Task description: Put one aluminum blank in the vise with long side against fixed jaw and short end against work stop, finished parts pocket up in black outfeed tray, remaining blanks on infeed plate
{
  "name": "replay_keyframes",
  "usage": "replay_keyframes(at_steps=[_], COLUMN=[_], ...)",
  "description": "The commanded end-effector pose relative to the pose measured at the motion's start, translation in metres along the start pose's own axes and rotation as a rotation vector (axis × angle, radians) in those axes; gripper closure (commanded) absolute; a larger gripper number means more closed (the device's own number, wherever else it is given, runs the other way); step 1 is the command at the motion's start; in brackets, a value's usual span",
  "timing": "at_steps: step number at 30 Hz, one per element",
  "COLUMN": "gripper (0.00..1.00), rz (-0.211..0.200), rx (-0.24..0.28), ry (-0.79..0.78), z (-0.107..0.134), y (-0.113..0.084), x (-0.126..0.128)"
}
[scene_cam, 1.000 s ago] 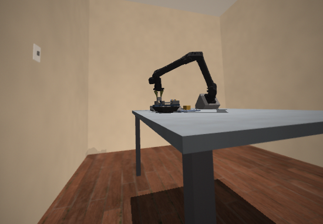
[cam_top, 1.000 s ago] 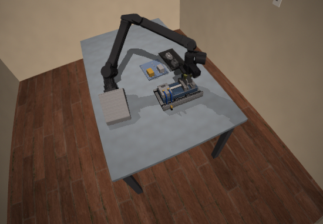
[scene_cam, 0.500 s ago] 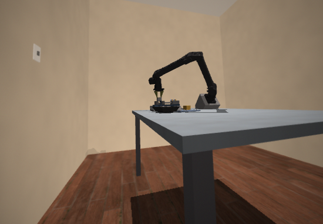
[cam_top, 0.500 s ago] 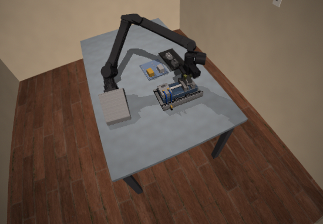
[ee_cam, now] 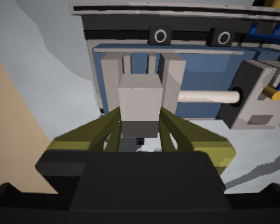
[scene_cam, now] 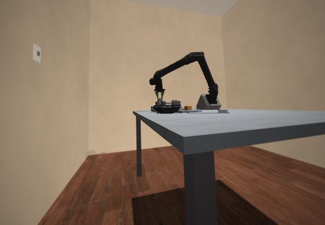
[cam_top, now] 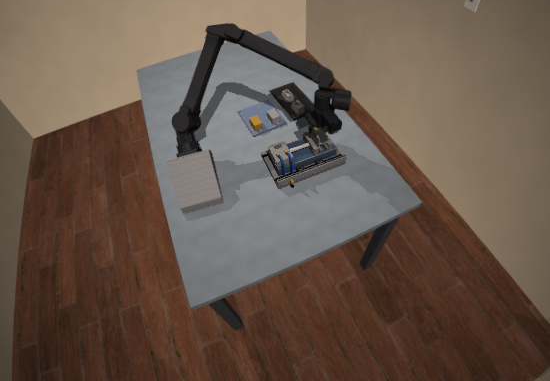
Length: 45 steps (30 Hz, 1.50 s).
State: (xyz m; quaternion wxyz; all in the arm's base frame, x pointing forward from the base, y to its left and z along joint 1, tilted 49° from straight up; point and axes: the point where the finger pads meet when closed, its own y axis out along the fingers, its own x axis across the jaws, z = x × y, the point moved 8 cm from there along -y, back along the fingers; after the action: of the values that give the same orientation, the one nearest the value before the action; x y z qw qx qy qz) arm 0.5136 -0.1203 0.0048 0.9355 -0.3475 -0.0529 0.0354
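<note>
My gripper (cam_top: 320, 133) (scene_cam: 159, 97) (ee_cam: 140, 111) is shut on a plain gray aluminum blank (ee_cam: 140, 100). It holds the blank just above the open vise (cam_top: 311, 159) (ee_cam: 210, 70), over the gap between the fixed jaw (ee_cam: 112, 75) and the facing jaw plate (ee_cam: 173, 75). Two low bars show behind the blank; the work stop cannot be made out. A yellow brass blank (cam_top: 256, 122) (scene_cam: 188, 108) and a gray blank (cam_top: 273, 116) sit on the infeed plate (cam_top: 244, 114). The black outfeed tray (cam_top: 298, 91) holds a part with a pocket facing up (cam_top: 287, 94) and a darker gray block (cam_top: 297, 106).
The hosed end block (cam_top: 280, 155) (ee_cam: 255, 95) with blue hoses stands at the other end of the vise. A rod (ee_cam: 210, 96) runs from it to the jaw plate. A rail (cam_top: 315, 171) lines one side of the vise. The gray base box (cam_top: 195, 181) stands by the table edge.
</note>
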Motion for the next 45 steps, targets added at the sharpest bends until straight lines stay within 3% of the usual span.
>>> replay_keyframes(at_steps=[1,21,45], gripper=[1.0,1.0,1.0], rz=[0.01,0.013,0.002], rx=[0.004,0.006,0.0], ry=[-0.002,-0.001,-0.009], z=[0.0031,0.0019,0.0038], y=[0.01,0.0163,0.0109], x=[0.0028,0.0024,0.0054])
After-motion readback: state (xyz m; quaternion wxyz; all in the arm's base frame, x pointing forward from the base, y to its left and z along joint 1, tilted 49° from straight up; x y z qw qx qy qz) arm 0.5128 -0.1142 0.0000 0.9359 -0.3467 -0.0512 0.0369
